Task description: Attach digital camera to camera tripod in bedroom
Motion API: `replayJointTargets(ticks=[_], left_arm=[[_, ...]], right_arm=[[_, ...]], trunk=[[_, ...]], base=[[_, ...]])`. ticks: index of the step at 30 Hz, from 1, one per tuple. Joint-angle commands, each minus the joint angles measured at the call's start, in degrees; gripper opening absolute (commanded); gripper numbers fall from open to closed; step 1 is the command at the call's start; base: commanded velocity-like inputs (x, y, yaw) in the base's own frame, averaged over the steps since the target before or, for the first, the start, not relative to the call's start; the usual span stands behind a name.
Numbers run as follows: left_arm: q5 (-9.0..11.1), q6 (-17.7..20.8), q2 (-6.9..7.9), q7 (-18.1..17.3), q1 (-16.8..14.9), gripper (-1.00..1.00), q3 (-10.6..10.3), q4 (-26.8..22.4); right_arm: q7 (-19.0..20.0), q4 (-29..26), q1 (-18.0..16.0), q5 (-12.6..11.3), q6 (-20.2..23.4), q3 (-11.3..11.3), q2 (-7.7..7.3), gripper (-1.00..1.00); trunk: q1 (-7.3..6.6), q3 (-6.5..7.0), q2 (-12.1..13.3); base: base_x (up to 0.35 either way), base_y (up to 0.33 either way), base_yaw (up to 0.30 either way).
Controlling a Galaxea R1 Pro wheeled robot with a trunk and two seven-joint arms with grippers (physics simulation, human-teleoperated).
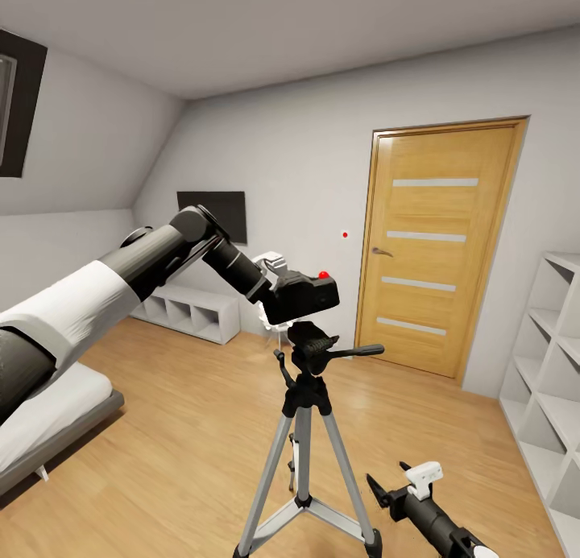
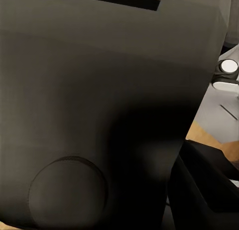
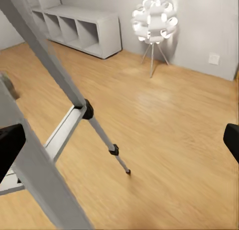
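From the head camera I see my left arm stretched out across the bedroom, and its left gripper (image 1: 274, 300) is clamped on the small black boxy digital camera (image 1: 302, 295) with the round red button on top. I am holding that camera directly above the tall silver-legged camera tripod (image 1: 304, 429), its underside just over the tripod's black pan head (image 1: 312, 345); I cannot tell whether the two are touching. The pan head's side handle (image 1: 358, 351) sticks out towards the oak door with frosted strips (image 1: 435, 244), which stands behind the tripod in the light grey wall. In the left wrist view the dark camera body (image 2: 99, 115) sits right against the lens, with a round textured disc (image 2: 67, 190) on its face. My right gripper (image 1: 399, 481) hangs low beside the tripod's legs on the door side, its black fingers spread apart with nothing between them. The right wrist view looks past the tripod's silver legs (image 3: 55, 75) and black foot (image 3: 127, 171) resting on the light wood plank floor (image 3: 174, 130). Beyond the tripod there stand a white globe-shaped floor lamp (image 3: 154, 18) and a low white cube shelf (image 3: 79, 28) against the wall. Tall white cube shelves (image 1: 548, 381) stand to the door side of the tripod, and a grey-framed bed with a white mattress (image 1: 48, 421) lies on the opposite side.
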Motion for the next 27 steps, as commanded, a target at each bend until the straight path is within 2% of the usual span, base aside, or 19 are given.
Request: replayJointTargets(ticks=[1,4,8,10,11,14,17,18,21,24,27], left_arm=[[0.13,0.44,0.06,-0.16,-0.06,-1.00,-0.16,-0.03],[0.12,0.44,0.07,-0.16,-0.06,-1.00,-0.16,-0.03],[0.16,0.44,0.05,-0.16,-0.06,-1.00,-0.16,-0.03],[0.13,0.44,0.02,-0.16,-0.06,-1.00,-0.16,-0.03],[0.14,0.44,0.01,-0.16,-0.06,-1.00,-0.17,-0.03],[0.13,0.44,0.00,-0.16,-0.06,-1.00,-0.17,-0.03],[0.11,0.44,0.00,-0.16,-0.06,-1.00,-0.17,-0.03],[0.13,0.44,-0.02,-0.16,-0.06,-1.00,-0.17,-0.03],[0.13,0.44,-0.05,-0.16,-0.06,-1.00,-0.17,-0.03],[0.11,0.44,-0.32,-0.16,-0.06,-1.00,-0.17,-0.03],[0.10,0.44,-0.42,-0.16,-0.06,-1.00,-0.17,-0.03]], right_arm=[[0.44,0.08,-0.03,-0.62,-0.12,-1.36,-0.06,1.00],[2.22,0.08,-0.03,-0.66,-0.12,-3.88,-0.07,1.00],[5.25,0.08,-0.02,-0.67,-0.12,-5.67,-0.07,1.00],[9.39,0.08,-0.01,-0.68,-0.12,-6.89,-0.07,1.00],[11.66,0.08,-0.01,-0.64,-0.09,-7.16,-0.07,1.00],[13.51,0.08,-0.01,-0.61,-0.10,-7.21,-0.03,1.00],[14.30,0.08,-0.01,-0.60,-0.11,-6.61,0.00,1.00],[14.66,0.08,-0.02,-0.60,-0.12,-4.99,0.01,1.00],[14.84,0.08,0.01,-0.60,-0.12,-3.72,0.02,1.00],[14.75,0.10,0.01,-0.54,-0.09,-0.68,0.02,1.00],[14.55,0.13,-0.02,-0.53,-0.01,0.11,0.04,1.00]], trunk=[[0.02,-0.03,-0.05],[0.02,-0.03,-0.05],[0.02,-0.03,-0.05],[0.02,-0.03,-0.05],[0.02,-0.03,-0.05],[0.02,-0.03,-0.05],[0.02,-0.03,-0.05],[0.02,-0.03,-0.05],[0.02,-0.03,-0.05],[0.02,-0.03,-0.05],[0.02,-0.03,-0.05]], base=[[0.000,0.000,0.000],[0.000,0.000,0.000],[0.000,0.000,0.000],[0.000,0.000,0.000],[0.000,0.000,0.000],[0.000,0.000,0.000],[0.000,0.000,0.000],[0.000,0.000,0.000],[0.000,0.000,0.000],[0.000,0.000,0.000],[0.000,0.000,0.000]])
